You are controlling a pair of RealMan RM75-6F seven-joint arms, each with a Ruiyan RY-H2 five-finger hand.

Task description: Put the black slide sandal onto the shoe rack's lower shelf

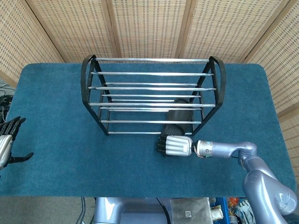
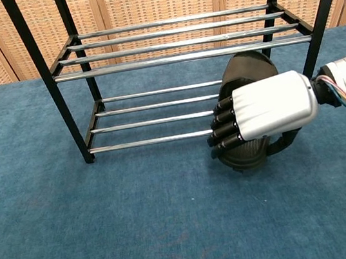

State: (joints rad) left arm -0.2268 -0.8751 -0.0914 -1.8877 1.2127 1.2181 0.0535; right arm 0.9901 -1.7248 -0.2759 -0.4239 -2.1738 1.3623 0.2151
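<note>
Head view: one rack [image 1: 153, 95] with black end frames and chrome bars stands mid-counter [image 1: 56, 116], which is blue. One black sandal [image 1: 179, 120] lies at the rack's right end, mostly under the bars on the lower shelf, its near end poking out past the front bar. Right robot hand [image 1: 174, 145] sits just in front of the rack, over the sandal's near end, fingers curled together and pointing left; grip or mere touch, cannot tell from here. Left robot hand [image 1: 6, 143] is at the far left edge of the counter, well apart from the rack, fingers spread, holding nothing.

Chest view: same rack [image 2: 182, 56], two shelves of chrome bars. The sandal [image 2: 248, 111] lies across the lower shelf's front bars by the right front leg, toe end inside, heel end sticking out toward the camera over the counter [image 2: 110, 230]. Right robot hand [image 2: 265, 115] covers the sandal's near half, dark fingers [image 2: 224, 131] bent and bunched side by side, resting against the sandal. Cannot tell if it actually clasps it. Left robot hand not seen in this view.
</note>
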